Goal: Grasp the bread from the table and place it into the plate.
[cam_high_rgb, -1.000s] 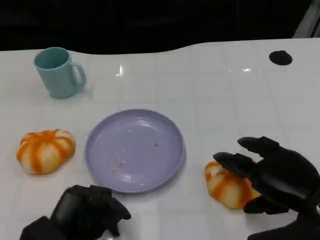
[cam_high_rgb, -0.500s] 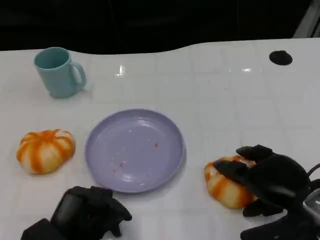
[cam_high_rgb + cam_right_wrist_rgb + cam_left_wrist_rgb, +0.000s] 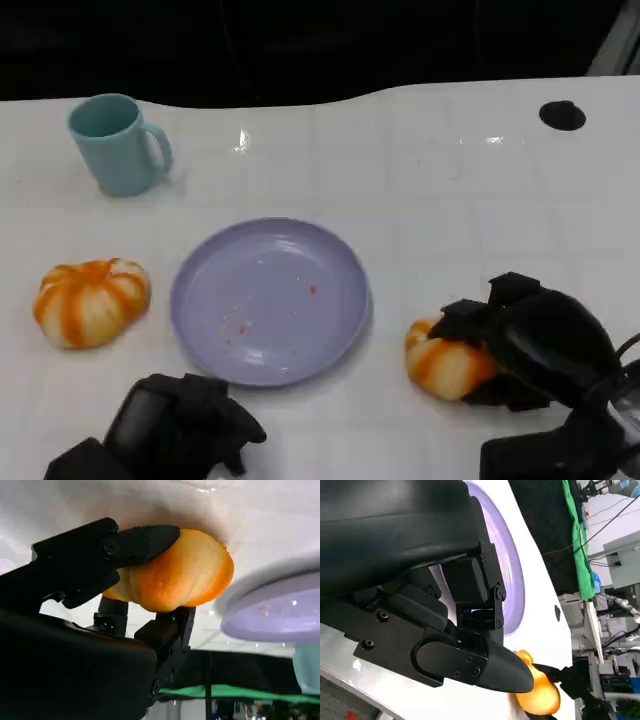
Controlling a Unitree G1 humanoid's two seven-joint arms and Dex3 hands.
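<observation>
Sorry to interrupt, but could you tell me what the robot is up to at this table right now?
The robot's right hand has its fingers closed around a bread roll that sits on the white table, just right of the purple plate. The plate holds only crumbs. The left hand rests curled near the table's front edge, holding nothing. A second roll and a teal mug sit off to the left.

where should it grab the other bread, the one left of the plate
Probably from above, fingers straddling the round loaf's sides at its widest part. It sits flat as a low ribbed dome with bare table around it, apart from the plate. The left hand is nearest.
</observation>
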